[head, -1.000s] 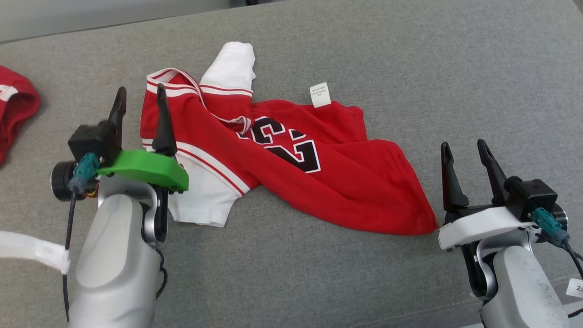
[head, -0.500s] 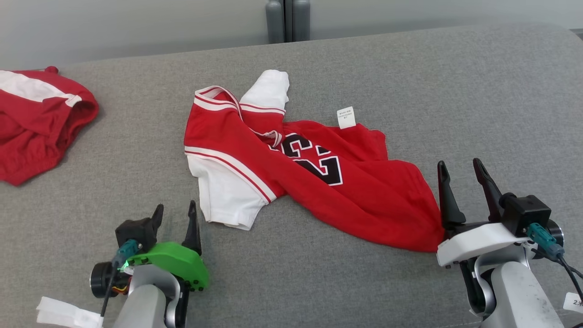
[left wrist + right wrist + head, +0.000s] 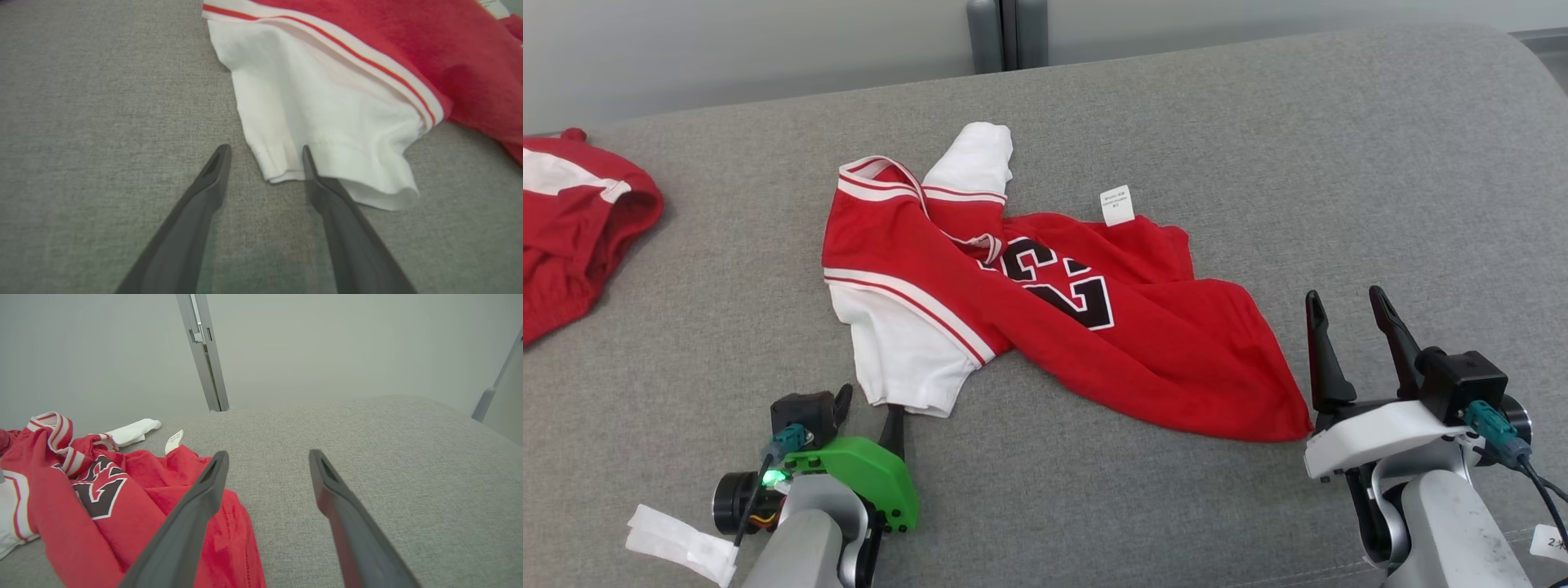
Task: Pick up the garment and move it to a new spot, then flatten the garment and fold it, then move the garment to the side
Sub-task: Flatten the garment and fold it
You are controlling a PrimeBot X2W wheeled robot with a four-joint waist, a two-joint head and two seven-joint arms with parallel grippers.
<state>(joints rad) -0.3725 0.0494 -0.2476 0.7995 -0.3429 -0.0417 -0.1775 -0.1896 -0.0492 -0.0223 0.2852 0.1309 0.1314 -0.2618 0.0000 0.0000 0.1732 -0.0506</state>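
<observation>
In the middle of the head view, the red jersey [image 3: 1143,359] lies crumpled and twisted on the grey bench [image 3: 1339,147]. Its number is half buried in folds and its white sleeve [image 3: 894,359] spills toward the lower left. The left jaws sit low at that sleeve's hem, spread apart, with the hem's corner between the fingers [image 3: 337,220] in the left wrist view. They are placed, I judge, to pinch the cloth there. The right jaws, also released and empty, wait at the lower right just beside the jersey's red bottom corner, likely the second lifting point. Another red garment [image 3: 572,220] rests at the far left edge, well apart.
</observation>
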